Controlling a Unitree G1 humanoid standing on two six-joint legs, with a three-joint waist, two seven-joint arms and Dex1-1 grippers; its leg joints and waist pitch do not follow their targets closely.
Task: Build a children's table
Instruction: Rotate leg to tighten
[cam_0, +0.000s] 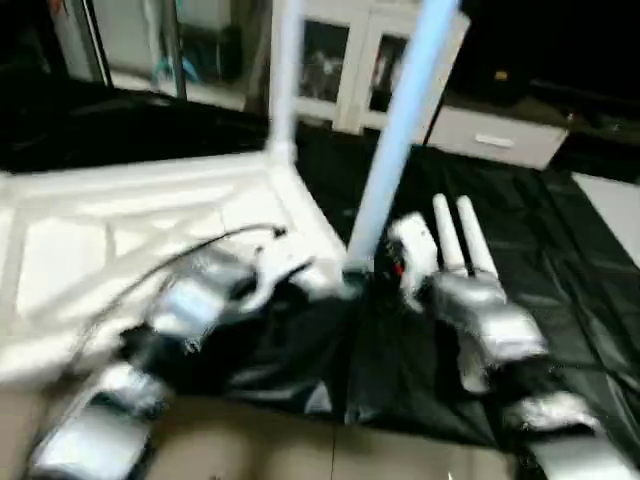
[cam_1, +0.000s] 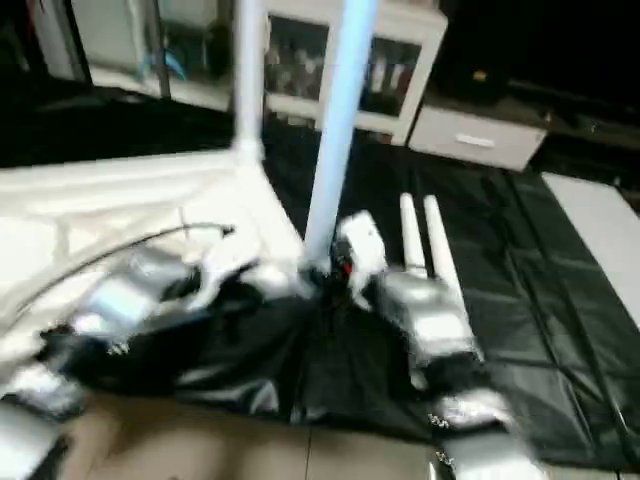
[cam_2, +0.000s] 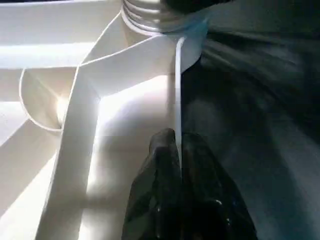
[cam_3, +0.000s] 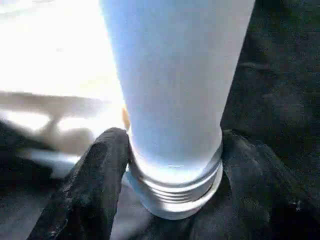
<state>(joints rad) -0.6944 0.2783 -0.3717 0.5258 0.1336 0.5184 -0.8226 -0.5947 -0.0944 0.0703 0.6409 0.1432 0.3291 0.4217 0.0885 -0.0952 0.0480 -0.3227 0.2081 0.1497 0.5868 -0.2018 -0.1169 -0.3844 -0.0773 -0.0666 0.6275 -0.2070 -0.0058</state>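
Gripping the base of a white tubular leg (cam_3: 175, 90), the robot's right gripper (cam_3: 170, 165) has a black finger (cam_3: 95, 185) on each side of the tube, just above its ribbed threaded collar (cam_3: 175, 192). The jaws stand fairly wide, and that width looks taken up by the tube itself. In the head views this leg (cam_0: 400, 130) rises steeply from the near corner of the upturned tabletop (cam_0: 120, 240), leaning slightly rather than standing true. The left gripper (cam_2: 180, 155) is pinched shut on the thin edge wall of the tabletop (cam_2: 125, 100) beside that corner socket, apparently steadying the piece. A second leg (cam_0: 285, 70) stands already seated at the far corner, and two more legs (cam_0: 462, 235) lie side by side on the black-covered worktable (cam_0: 560, 260) just beyond the right forearm. The step in hand appears to be seating this second upright leg in its socket. The collar still shows above the socket, so the join looks unfinished. The next move likely calls for squaring the tube upright and turning or pressing it home while the left gripper holds the tabletop firm.
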